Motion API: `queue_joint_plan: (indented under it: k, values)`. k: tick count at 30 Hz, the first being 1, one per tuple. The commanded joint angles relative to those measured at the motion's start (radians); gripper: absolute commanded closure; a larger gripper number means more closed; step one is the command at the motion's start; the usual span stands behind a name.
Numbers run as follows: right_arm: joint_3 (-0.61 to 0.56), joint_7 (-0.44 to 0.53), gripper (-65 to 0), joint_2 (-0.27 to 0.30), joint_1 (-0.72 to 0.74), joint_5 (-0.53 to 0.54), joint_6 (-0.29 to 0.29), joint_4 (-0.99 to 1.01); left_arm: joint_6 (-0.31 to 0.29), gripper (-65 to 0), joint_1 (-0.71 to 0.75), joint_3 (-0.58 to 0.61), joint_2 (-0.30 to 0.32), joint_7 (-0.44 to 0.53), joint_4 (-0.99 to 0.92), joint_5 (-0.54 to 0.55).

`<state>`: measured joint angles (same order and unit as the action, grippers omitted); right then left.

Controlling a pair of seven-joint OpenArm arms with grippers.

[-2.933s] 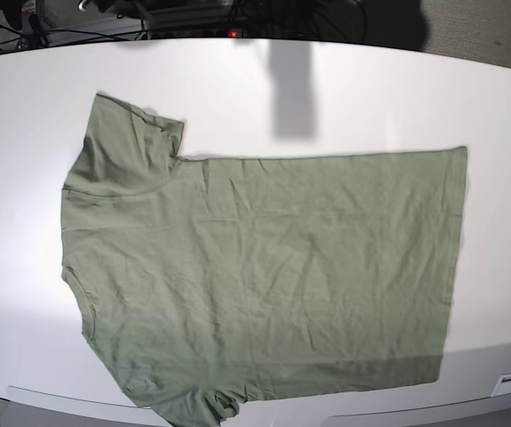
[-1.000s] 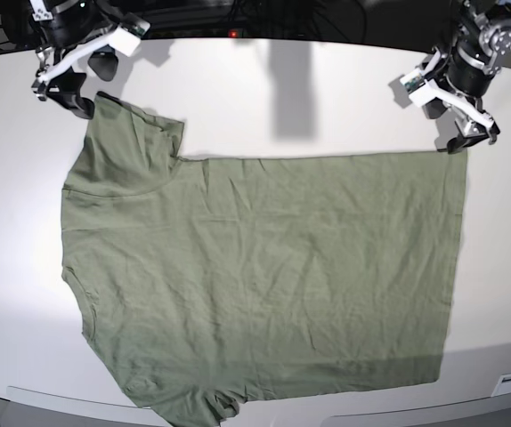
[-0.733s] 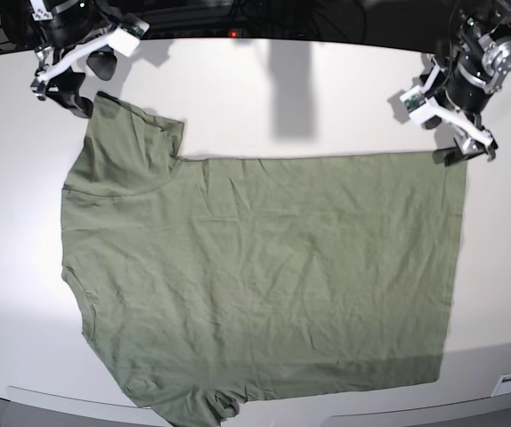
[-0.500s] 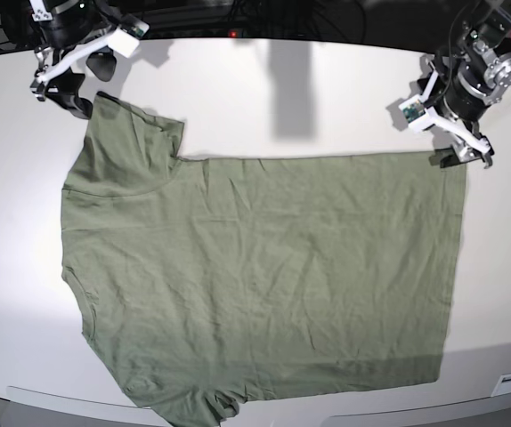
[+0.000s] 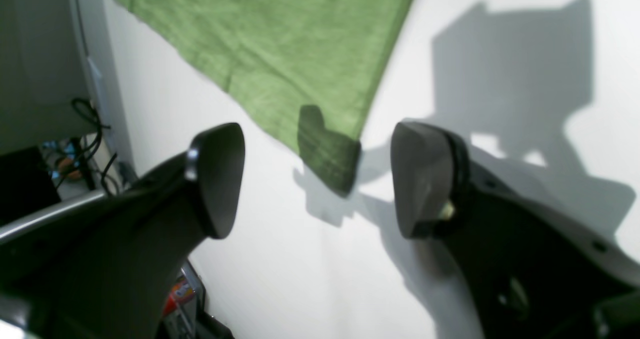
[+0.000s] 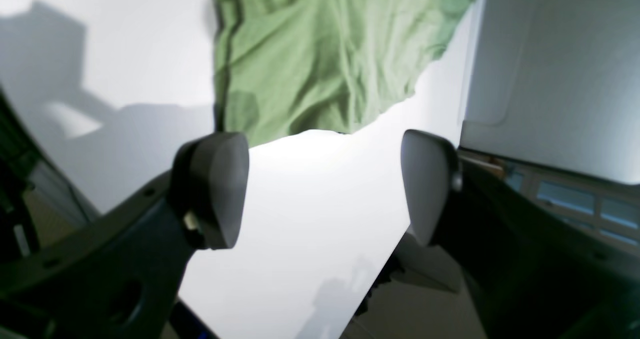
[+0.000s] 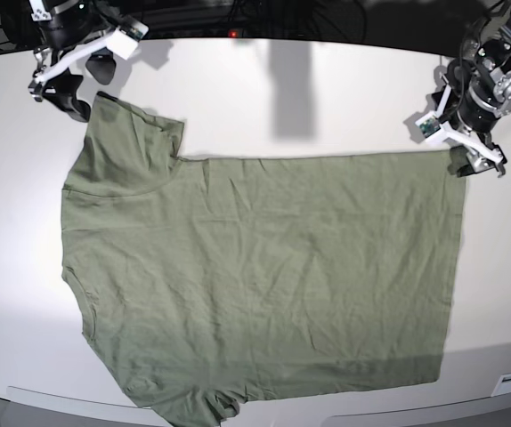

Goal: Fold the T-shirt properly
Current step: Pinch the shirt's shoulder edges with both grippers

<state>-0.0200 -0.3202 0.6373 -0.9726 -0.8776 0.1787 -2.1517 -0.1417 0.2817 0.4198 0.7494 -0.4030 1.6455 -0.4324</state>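
The sage-green T-shirt (image 7: 264, 267) lies spread flat on the white table (image 7: 344, 89), neckline and sleeves to the left, hem to the right. My left gripper (image 7: 457, 147) hovers open over the far hem corner. In the left wrist view that corner (image 5: 327, 151) lies between the two dark fingers (image 5: 217, 179) of the left gripper (image 5: 317, 179), and I see no contact. My right gripper (image 7: 86, 84) stands open at the tip of the far sleeve. In the right wrist view the sleeve (image 6: 320, 54) lies just beyond the open right gripper (image 6: 322, 189), with only bare table between its pads.
Dark cables and equipment (image 7: 238, 18) run along the table's far edge. A grey strip (image 7: 60, 396) borders the near edge, where the near sleeve (image 7: 193, 409) reaches it. A grey panel with wires (image 5: 45, 64) shows past the table edge in the left wrist view.
My left gripper has moved across and lower, to hover over the hem corner. The right gripper has moved across to the far sleeve; the T-shirt has not moved.
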Motion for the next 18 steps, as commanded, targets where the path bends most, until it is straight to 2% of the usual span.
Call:
queue_joint_plan:
  k: [1,5,10,14,18]
  values:
    - [0.006,0.002,-46.8,0.008,-0.008,-0.005,-0.034,-0.019,-0.005,-44.6,-0.002,-0.006,0.012,-0.002,-0.014,-0.003]
    - [0.006,0.001,-46.8,0.008,-0.008,-0.005,-0.068,-0.019,-0.006,-44.6,-0.002,-0.006,0.013,0.076,-0.085,-0.005]
    - [0.006,-0.002,-46.8,0.008,-0.005,-0.005,-0.068,-0.019,-0.006,-44.6,-0.003,-0.006,0.013,0.097,-0.114,-0.006]
    - [0.006,-0.002,-46.8,0.008,-0.005,0.004,-0.068,-0.019,-0.006,-44.6,-0.010,-0.006,0.012,0.166,-0.114,-0.024]
    - [0.006,-0.002,-46.8,0.008,-0.005,0.051,-0.068,-0.019,-0.005,-44.6,-0.016,-0.006,0.014,0.170,-0.114,-0.094]
